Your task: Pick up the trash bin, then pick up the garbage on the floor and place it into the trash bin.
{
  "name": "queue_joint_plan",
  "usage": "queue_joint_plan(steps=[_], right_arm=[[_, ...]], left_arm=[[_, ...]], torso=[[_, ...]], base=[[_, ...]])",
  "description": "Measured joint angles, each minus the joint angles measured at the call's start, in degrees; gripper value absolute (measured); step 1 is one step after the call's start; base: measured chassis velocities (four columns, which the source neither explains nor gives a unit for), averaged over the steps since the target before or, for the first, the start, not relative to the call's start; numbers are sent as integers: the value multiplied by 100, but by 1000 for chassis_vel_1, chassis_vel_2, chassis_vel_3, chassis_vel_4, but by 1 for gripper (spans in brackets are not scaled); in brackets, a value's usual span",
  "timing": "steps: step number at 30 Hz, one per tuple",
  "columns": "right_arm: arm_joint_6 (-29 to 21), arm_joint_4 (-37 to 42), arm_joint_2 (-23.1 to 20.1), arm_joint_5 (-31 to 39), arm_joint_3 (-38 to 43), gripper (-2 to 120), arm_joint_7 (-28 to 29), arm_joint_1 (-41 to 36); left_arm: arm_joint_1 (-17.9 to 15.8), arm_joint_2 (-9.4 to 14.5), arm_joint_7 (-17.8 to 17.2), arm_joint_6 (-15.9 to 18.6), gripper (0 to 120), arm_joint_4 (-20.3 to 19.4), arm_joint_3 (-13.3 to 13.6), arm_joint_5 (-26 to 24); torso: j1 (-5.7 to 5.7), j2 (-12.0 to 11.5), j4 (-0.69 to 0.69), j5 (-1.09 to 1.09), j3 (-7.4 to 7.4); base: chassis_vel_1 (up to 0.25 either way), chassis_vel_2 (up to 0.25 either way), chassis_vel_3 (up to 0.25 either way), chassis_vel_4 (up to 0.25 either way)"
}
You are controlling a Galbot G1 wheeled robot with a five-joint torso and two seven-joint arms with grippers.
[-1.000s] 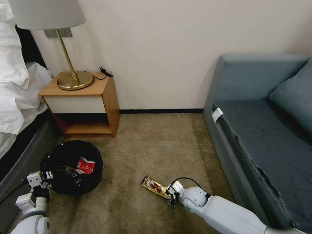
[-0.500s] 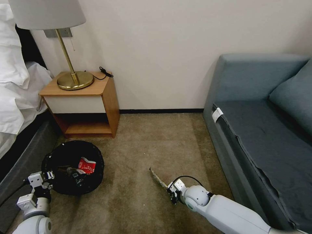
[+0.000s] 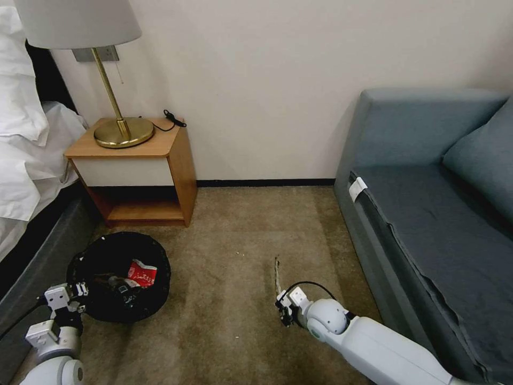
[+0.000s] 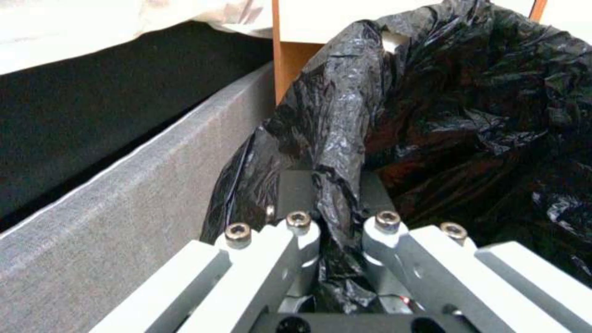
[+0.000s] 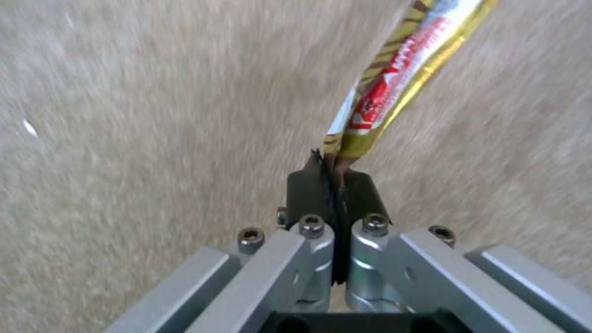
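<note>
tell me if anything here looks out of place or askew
Little stands out. The bar wrapper is off the carpet, dangling edge-on from the right gripper, pinched at one end. The left gripper clamps the black bag at the trash bin's rim. A pale speck lies on the carpet.

The brown carpet floor [image 3: 235, 224] carries the nightstand [image 3: 140, 171], with the sofa [image 3: 427, 214] well apart from it.

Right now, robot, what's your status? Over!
Left gripper shut on bin rim. Right gripper shut on wrapper, lifted off carpet. Red packet in bin. Path to bin open.
</note>
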Motion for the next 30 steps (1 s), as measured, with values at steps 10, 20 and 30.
queue_joint_plan(steps=[10,20,30], right_arm=[[37,1219,-371,79,446,0,-163,232],[4,2302,-603,1000,286,0,-499,699],[36,2539,-435,1660,-316,0,-710,1178]], left_arm=[[1,-18,2,-1,2,-66,171,-13],[-3,-156,17,-7,2,-254,442,59],[-12,-408,29,0,2,-333,697,378]], torso=[[0,0,0,0,0],[0,0,-1,0,0],[0,0,0,-1,0]], base=[[0,0,0,0],[0,0,0,0],[0,0,0,0]])
